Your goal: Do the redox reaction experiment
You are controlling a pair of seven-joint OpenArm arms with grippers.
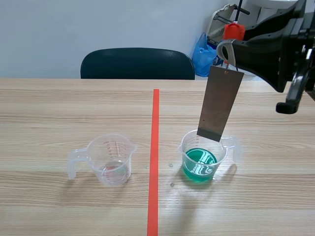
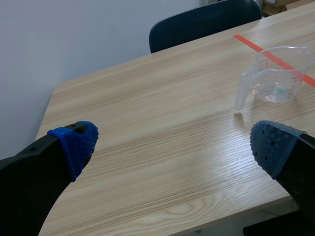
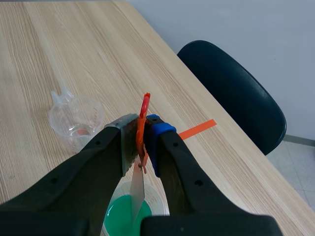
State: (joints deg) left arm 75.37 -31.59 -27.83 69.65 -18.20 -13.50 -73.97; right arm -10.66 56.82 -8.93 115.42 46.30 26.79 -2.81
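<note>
Right gripper (image 3: 142,132) closed on an orange clip (image 3: 144,104), from which a grey metal strip (image 1: 220,105) hangs tilted, its lower edge over the mouth of the beaker of green liquid (image 1: 186,147); contact with the liquid cannot be determined. Left gripper (image 2: 172,140) wide open, holding nothing, above the table (image 2: 147,98). Clear beaker (image 1: 110,160) stands upright across the tape line (image 1: 155,147) from the green one, well apart

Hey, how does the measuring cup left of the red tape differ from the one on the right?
The left cup looks almost empty; the right cup holds green liquid. The left cup's handle points left, the right cup's right. A metal strip hangs over the right cup only. Both are clear, upright plastic.
</note>
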